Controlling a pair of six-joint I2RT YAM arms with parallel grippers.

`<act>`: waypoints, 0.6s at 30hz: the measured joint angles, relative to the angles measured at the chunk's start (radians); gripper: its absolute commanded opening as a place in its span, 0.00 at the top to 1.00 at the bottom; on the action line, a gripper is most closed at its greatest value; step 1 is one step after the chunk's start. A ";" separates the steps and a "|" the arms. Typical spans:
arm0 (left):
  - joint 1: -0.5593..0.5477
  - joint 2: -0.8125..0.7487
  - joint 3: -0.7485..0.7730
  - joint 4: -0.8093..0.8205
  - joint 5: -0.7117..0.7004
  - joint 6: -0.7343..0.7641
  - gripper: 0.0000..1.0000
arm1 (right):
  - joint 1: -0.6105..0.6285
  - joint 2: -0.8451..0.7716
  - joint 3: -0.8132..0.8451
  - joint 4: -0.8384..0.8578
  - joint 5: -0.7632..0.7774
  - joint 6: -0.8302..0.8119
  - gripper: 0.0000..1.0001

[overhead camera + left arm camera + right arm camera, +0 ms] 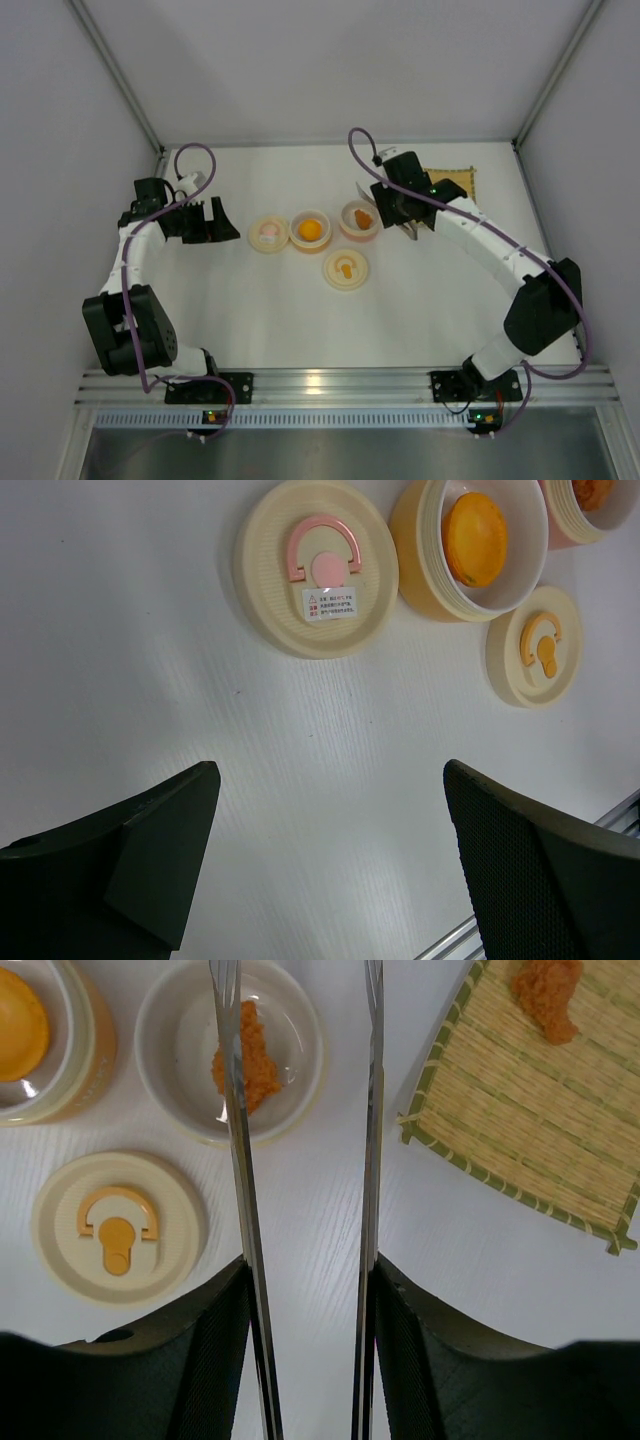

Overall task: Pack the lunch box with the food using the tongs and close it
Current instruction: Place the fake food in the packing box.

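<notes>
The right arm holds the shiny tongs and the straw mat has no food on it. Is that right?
Not quite. The right gripper does hold the tongs, but the mat is not bare: an orange-brown lump of food lies on it, as the right wrist view shows.

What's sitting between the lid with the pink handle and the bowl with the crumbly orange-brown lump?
A pale yellow bowl holding one round orange food piece. The overhead view shows all three lined up in a row.
</notes>
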 measured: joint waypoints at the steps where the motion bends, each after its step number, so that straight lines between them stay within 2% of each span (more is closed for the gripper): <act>1: 0.000 0.000 0.000 0.000 0.000 0.000 0.02 | -0.002 -0.008 0.013 -0.005 -0.003 0.003 0.54; 8: 0.000 0.000 0.000 0.000 -0.004 0.000 0.02 | -0.003 -0.018 0.119 -0.070 -0.076 0.010 0.62; 18: 0.000 0.000 0.000 0.000 -0.004 0.000 0.02 | 0.006 0.024 0.165 -0.210 -0.141 0.020 0.63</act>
